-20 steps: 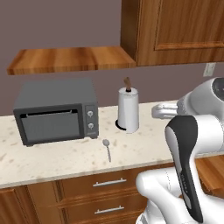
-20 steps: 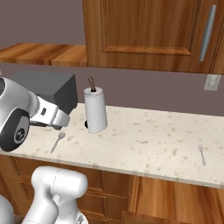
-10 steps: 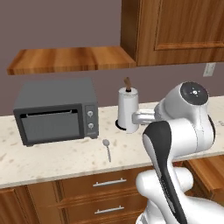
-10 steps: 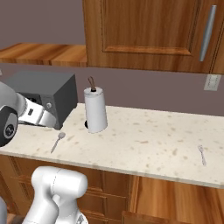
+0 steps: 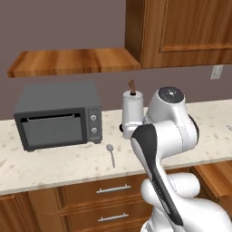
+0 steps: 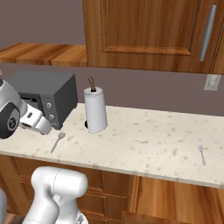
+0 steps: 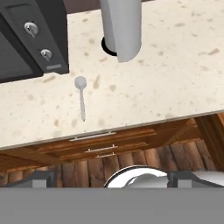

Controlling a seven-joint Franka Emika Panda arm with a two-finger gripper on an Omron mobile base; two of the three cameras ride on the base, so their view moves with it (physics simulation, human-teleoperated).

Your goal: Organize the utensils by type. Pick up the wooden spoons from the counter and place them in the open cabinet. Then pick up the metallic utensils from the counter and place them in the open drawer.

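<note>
Just a thin silver spoon [image 7: 80, 95], round bowl, lying flat on counter [image 7: 175, 78]

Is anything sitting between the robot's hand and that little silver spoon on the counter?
Nothing visible does. The silver spoon lies alone on bare counter; the toaster oven and the paper towel roll stand behind it, off the path.

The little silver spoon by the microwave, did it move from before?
No. The silver spoon lies on the counter in front of the microwave's right corner, just as it did a second ago.
</note>
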